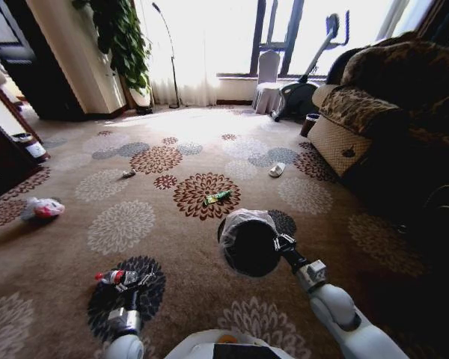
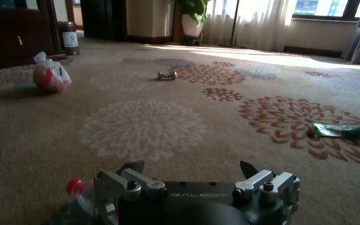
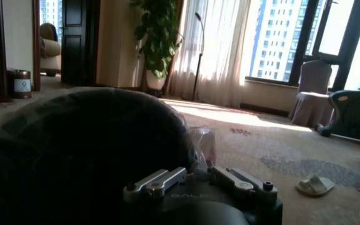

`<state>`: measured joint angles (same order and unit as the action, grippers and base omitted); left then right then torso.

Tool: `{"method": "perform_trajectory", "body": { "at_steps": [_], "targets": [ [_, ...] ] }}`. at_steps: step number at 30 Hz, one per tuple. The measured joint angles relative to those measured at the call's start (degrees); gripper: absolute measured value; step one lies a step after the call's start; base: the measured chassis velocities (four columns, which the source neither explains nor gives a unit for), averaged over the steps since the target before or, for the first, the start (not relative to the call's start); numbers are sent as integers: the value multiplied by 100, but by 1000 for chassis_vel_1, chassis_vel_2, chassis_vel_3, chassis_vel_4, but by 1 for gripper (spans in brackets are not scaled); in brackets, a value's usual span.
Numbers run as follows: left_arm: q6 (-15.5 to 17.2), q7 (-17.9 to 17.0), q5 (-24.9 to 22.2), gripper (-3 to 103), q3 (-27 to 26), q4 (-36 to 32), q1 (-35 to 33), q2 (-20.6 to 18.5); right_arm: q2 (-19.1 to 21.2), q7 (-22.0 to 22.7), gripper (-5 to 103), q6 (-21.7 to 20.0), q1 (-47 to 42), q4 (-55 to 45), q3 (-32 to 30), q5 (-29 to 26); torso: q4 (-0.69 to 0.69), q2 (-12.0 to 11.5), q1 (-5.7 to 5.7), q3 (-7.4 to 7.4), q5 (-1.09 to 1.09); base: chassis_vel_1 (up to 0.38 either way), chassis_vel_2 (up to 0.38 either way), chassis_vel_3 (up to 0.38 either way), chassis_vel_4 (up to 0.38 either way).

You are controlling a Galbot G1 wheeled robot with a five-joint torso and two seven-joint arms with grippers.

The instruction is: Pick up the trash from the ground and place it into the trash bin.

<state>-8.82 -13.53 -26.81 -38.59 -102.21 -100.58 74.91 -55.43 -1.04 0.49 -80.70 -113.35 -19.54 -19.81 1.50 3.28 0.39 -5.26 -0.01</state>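
Observation:
The trash bin (image 1: 247, 243), a round black bucket with a clear liner, hangs above the carpet, and my right gripper (image 1: 283, 242) is shut on its rim; its dark wall (image 3: 73, 150) looms close in the right wrist view, next to the right gripper (image 3: 198, 174). My left gripper (image 1: 132, 290) is low over the carpet, open (image 2: 189, 168), right beside a clear bottle with a red cap (image 1: 120, 277) (image 2: 75, 186). Other trash lies around: a green wrapper (image 1: 217, 197) (image 2: 346, 130), a white-pink bag (image 1: 43, 208) (image 2: 50, 75), a small silvery-grey item (image 1: 129, 173) (image 2: 166, 75) and a white scrap (image 1: 277, 170) (image 3: 314, 185).
A patterned sofa (image 1: 374, 105) lines the right side and dark furniture (image 1: 4, 161) the left. A covered chair (image 1: 268, 78), an exercise machine (image 1: 307, 82) and a potted plant (image 1: 127, 45) stand by the bright window. A small dark cup-shaped pot (image 1: 310, 123) sits near the sofa.

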Motion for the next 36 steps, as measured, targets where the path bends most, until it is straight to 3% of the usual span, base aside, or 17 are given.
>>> {"method": "perform_trajectory", "body": {
  "at_steps": [2, 3, 6, 8, 11, 13, 15, 16, 18, 20, 27, 36],
  "targets": [
    [331, -33, -156, 100, -257, 138, 97, -144, -91, 2, 0, -80, 10, -13, 15, -239, -3, 0, 0, 0, 0, 0, 0, 0, 0],
    [331, -33, -156, 100, -257, 138, 97, -144, -91, 2, 0, -80, 10, -13, 15, -239, -3, 0, 0, 0, 0, 0, 0, 0, 0],
    [1024, -205, -882, 100, -439, 52, 279, -182, -146, 1, 0, 146, 69, -15, 32, -389, -1, 0, 0, 0, -1, 0, 0, 0, 0],
    [1185, -268, -1083, 103, -486, 10, 331, -175, -146, 1, 0, 170, 76, -28, 18, -403, -1, 0, 0, 0, -2, 0, 0, 0, 0],
    [2044, -766, -2362, 96, -792, -231, 594, -134, -106, 1, 0, 82, 25, -169, -83, -504, -3, 0, 0, 0, 0, 0, 0, 0, 0],
    [2144, -856, -2579, 96, -841, -264, 632, -135, -99, 1, 0, 68, 17, -184, -96, -520, -4, 0, 0, 0, 0, 0, 0, 0, 0],
    [2484, -1266, -3448, 98, -1039, -319, 811, -151, -92, 2, 0, 24, 20, -203, -110, -561, -3, 0, 0, 0, 1, 0, 0, 0, 0],
    [2484, -1266, -3448, 98, -1039, -319, 811, -151, -92, 2, 0, 24, 20, -203, -110, -561, -3, 0, 0, 0, 1, 0, 0, 0, 0],
    [2740, -1695, -4298, 100, -1226, -273, 1040, -186, -92, 2, 0, -43, 59, -210, -107, -620, -2, 0, 0, 0, 1, 0, 0, 0, 0],
    [2893, -2017, -4766, 100, -1337, -155, 1214, -224, -66, 1, 0, -119, 76, -248, -101, -697, -2, 0, 0, 0, 0, 0, 0, 0, 0],
    [2795, -2327, -5152, 100, -1324, 359, 1555, -342, -43, 1, 0, -152, 155, -231, -92, -740, -1, 0, -1, 0, -1, 0, 0, 0, 0],
    [3233, -2674, -6098, 100, -1279, 988, 2152, -456, -88, -1, 0, -105, 104, -216, -132, -700, -3, 0, -1, 0, 0, -135, 132, 127, -140]
  ]
}}
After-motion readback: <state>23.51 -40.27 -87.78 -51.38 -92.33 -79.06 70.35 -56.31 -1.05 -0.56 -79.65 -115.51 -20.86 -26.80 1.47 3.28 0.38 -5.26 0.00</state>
